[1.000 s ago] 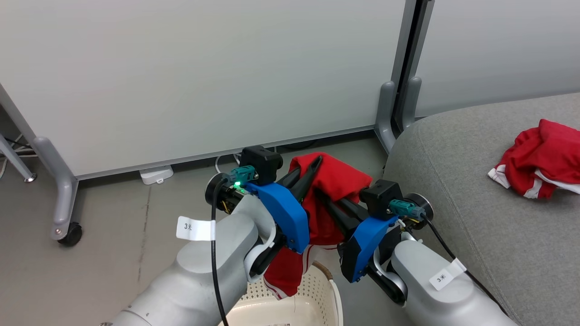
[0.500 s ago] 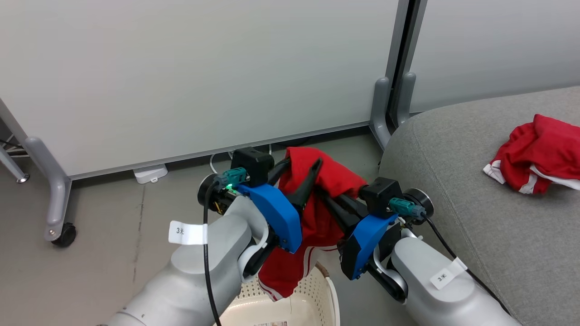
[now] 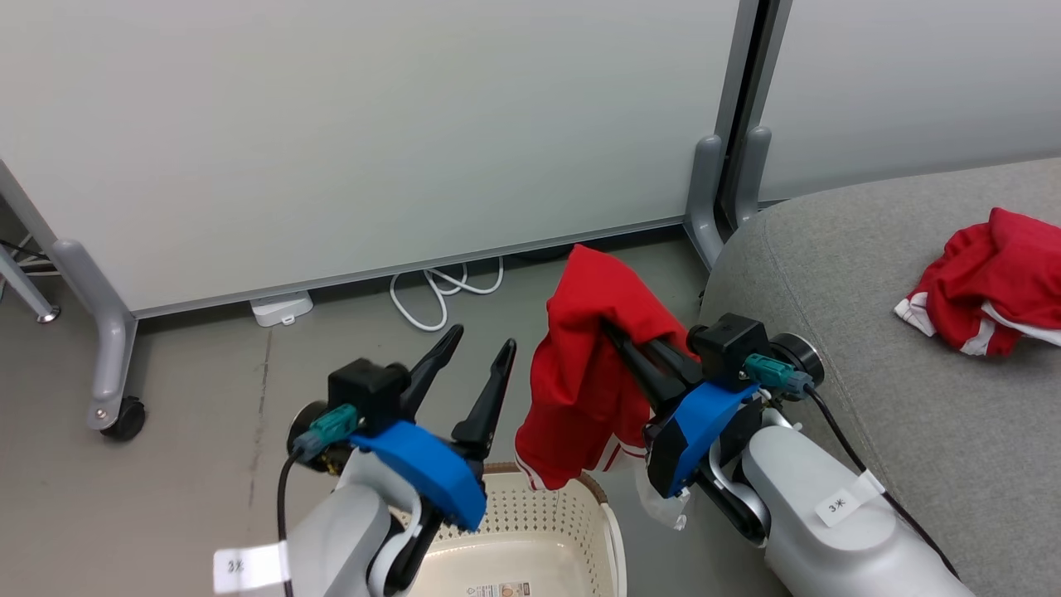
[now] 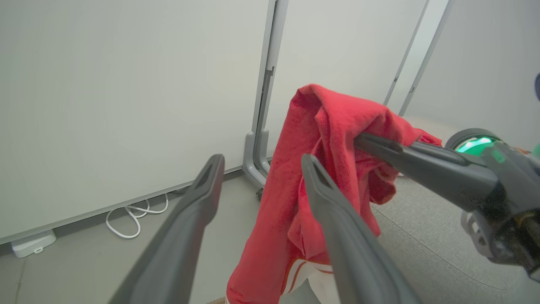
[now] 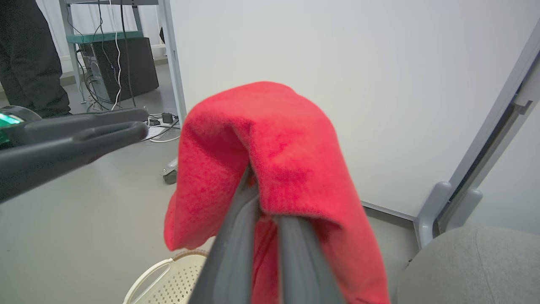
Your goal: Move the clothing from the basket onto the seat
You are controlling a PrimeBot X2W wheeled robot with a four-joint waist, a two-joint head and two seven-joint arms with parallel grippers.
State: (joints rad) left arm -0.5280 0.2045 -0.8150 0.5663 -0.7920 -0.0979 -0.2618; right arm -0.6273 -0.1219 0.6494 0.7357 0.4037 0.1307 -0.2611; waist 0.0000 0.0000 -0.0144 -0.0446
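one garment is laid on the seat; the other garment, clamped in the right pincer, is not yet delivered. the left pincer is spread wide.

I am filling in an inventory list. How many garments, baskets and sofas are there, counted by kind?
Garments: 2, the hanging garment and the lying garment
Basket: 1
Sofa: 1
Total: 4

Bare sofa cushion right of held garment; second garment farther right; partition panel behind.
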